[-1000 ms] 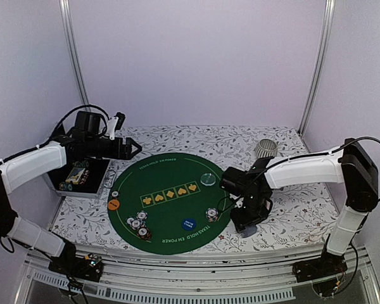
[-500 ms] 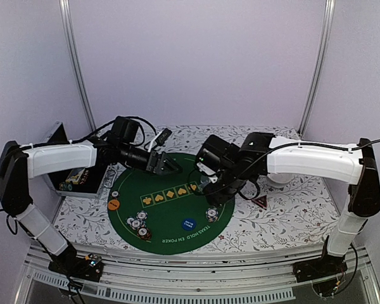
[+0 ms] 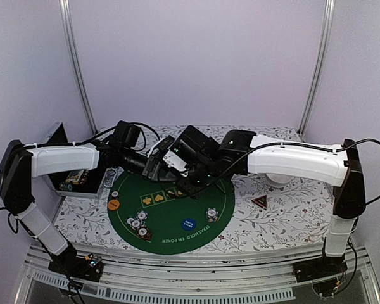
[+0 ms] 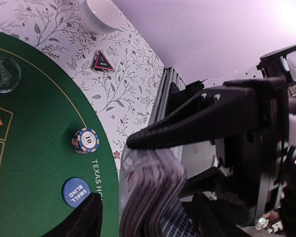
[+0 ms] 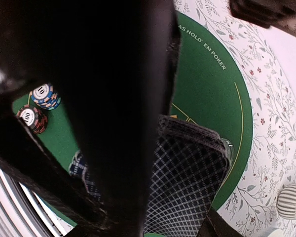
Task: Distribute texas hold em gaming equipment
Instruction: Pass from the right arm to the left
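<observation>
Green felt mat point(image 3: 171, 221), far edge: R gripper point(image 5: 180, 190) clamps card deck point(image 4: 150, 192) above it; L gripper point(image 4: 148, 219) fingers flank same deck, grip can't tell. Deck btm cut off in wrist views.

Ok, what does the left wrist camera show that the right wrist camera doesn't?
Only left wrist: the triangle marker, the white bowl and the blue button. Only right wrist: the ribbed grey cup and a red-black chip stack. Both: the deck of cards and the green mat.
</observation>
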Tool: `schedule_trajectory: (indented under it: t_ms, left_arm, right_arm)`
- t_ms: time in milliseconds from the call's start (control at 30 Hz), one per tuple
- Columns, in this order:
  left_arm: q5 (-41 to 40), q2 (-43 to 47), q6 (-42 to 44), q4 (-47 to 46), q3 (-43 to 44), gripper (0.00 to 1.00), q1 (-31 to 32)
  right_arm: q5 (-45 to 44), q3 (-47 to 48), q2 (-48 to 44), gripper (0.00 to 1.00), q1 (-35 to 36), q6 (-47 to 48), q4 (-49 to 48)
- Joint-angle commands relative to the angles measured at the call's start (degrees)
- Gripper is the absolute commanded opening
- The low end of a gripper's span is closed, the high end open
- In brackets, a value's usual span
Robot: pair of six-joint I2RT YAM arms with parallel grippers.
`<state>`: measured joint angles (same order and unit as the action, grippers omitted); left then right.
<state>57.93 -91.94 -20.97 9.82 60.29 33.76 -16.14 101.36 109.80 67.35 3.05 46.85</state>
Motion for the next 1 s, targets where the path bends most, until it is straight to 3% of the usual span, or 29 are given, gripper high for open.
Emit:
schedule_trajectory:
  t_ms: [0, 100, 267, 300, 467, 533, 600, 633, 767, 900, 967]
  left_arm:
    - [1.16, -0.04, 0.85, -0.35, -0.17, 0.54, 0.16]
    - [1.83, -0.25, 1.84, 1.05, 0.00, 0.39, 0.17]
    - [3.12, 0.52, 1.91, 1.57, -0.18, 0.03, 0.06]
    - [3.30, 0.86, 2.10, 1.85, -0.18, 0.00, 0.12]
    - [2.39, 3.62, 2.19, 0.95, -1.51, 0.00, 0.08]
    - [2.00, 4.37, 2.16, 0.24, -2.11, 0.00, 0.09]
    - [1.24, 5.17, 2.31, -0.44, -2.55, 0.00, 0.08]
    - [0.88, 5.70, 2.26, -1.09, -2.96, 0.00, 0.08]
    - [0.43, 8.00, 1.95, -3.55, -4.29, 0.00, -0.29]
    - [0.70, 11.17, 1.26, -6.43, -5.88, 0.00, -0.89]
    - [0.72, 12.51, 1.36, -7.41, -6.33, 0.00, -0.93]
  right_arm:
    - [-0.37, 1.73, 1.63, 0.41, 2.20, 5.46, -2.53]
    - [-1.05, 1.84, 1.50, 0.41, 2.56, 6.57, -3.26]
    - [-1.96, 1.07, 1.00, 0.41, 2.65, 7.17, -4.41]
    - [-2.37, 0.85, 0.82, 0.41, 2.61, 6.98, -4.50]
    - [-2.51, -1.27, -1.28, 0.47, 2.61, 6.45, -7.20]
    - [-2.41, -2.04, -2.15, 0.66, 2.61, 6.27, -8.44]
    - [-2.13, -2.61, -3.14, 0.94, 2.57, 5.97, -9.17]
    - [-1.91, -3.08, -3.96, 1.00, 2.50, 5.80, -9.54]
    - [3.91, -7.53, -10.36, 0.99, 0.88, 3.90, -13.82]
    - [25.47, -18.23, -20.22, 0.99, -5.07, -0.57, -25.14]
    - [31.27, -24.93, -24.31, 0.99, -7.35, -4.70, -33.43]
